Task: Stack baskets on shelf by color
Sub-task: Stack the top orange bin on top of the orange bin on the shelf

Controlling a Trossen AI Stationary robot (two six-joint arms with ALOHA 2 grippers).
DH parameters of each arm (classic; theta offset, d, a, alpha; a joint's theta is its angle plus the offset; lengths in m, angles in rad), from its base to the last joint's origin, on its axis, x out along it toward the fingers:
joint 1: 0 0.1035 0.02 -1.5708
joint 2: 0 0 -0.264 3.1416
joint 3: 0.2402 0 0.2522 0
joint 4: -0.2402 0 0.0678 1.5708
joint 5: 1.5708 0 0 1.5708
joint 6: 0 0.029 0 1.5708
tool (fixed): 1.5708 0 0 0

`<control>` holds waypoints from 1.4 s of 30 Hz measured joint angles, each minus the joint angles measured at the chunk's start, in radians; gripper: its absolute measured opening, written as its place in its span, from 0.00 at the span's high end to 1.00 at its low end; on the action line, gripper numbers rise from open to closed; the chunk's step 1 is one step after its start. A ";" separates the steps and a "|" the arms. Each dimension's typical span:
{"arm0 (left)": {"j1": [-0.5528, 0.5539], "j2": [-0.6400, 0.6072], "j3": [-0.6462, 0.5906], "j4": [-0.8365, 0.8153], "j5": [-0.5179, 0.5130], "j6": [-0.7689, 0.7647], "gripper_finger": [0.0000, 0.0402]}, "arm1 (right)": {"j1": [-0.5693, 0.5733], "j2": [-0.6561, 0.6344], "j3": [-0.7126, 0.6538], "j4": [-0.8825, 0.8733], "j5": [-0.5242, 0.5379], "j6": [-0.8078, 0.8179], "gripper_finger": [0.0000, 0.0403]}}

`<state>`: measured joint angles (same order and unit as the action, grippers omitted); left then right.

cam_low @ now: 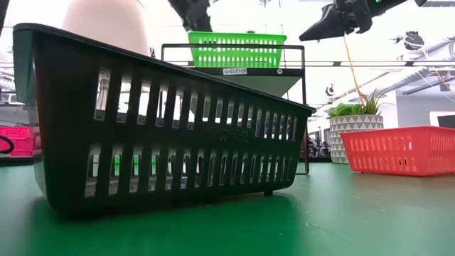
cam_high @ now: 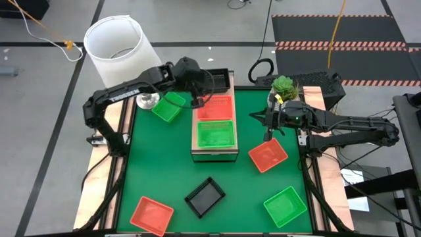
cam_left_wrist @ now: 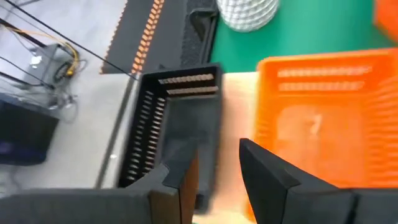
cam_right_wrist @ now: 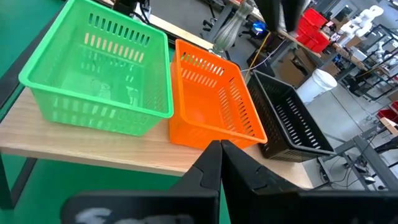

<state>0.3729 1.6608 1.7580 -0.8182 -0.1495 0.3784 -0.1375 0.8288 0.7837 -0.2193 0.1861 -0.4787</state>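
The shelf (cam_high: 214, 155) stands mid-table and carries three baskets in a row: a black basket (cam_high: 218, 80) at the far end, an orange-red basket (cam_high: 215, 108) in the middle and a green basket (cam_high: 217, 134) at the near end. My left gripper (cam_left_wrist: 217, 177) is open and hovers above the place where the black basket (cam_left_wrist: 177, 118) and the orange-red basket (cam_left_wrist: 329, 118) meet. My right gripper (cam_high: 268, 129) is shut and hangs over the table right of the shelf, just beyond a loose orange-red basket (cam_high: 268, 156).
Loose baskets rest on the green mat: green (cam_high: 168, 106) left of the shelf, orange-red (cam_high: 151, 215), black (cam_high: 204, 197) and green (cam_high: 285, 205) near the front edge. A lamp with a white shade (cam_high: 122, 43) and a potted plant (cam_high: 284, 85) stand at the far side.
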 joint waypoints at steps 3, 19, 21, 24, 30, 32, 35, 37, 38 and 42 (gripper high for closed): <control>-0.049 -0.042 -0.022 -0.047 -0.008 -0.081 0.70 | 0.000 0.000 0.000 0.006 -0.005 0.026 1.00; -0.337 -0.319 -0.507 0.166 -0.231 -0.240 0.70 | 0.114 0.047 -0.001 -0.127 -0.005 0.399 0.86; -0.359 -0.354 -0.541 0.208 -0.244 -0.235 0.70 | 0.153 0.058 -0.001 -0.188 -0.007 0.460 0.81; -0.377 -0.415 -0.588 0.190 -0.244 -0.244 0.70 | 0.214 0.081 0.000 -0.276 -0.008 0.553 0.75; -0.411 -0.515 -0.657 0.217 -0.245 -0.285 0.70 | 0.341 0.132 -0.001 -0.454 -0.071 0.772 0.68; -0.425 -0.540 -0.685 0.215 -0.244 -0.284 0.70 | 0.382 0.140 -0.001 -0.459 -0.096 0.826 0.68; -0.445 -0.561 -0.710 0.239 -0.245 -0.284 0.70 | 0.439 0.141 -0.001 -0.491 -0.135 0.884 0.68; -0.458 -0.565 -0.719 0.242 -0.243 -0.285 0.70 | 0.473 0.139 0.000 -0.520 -0.141 0.923 0.68; -0.463 -0.564 -0.721 0.254 -0.243 -0.287 0.70 | 0.488 0.138 0.000 -0.549 -0.142 0.946 0.68; -0.482 -0.562 -0.728 0.247 -0.241 -0.295 0.70 | 0.547 0.150 0.000 -0.639 -0.163 1.009 0.68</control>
<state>-0.1095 1.0985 1.0301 -0.5717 -0.3902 0.0837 0.4097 0.9787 0.7834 -0.8582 0.0227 0.5299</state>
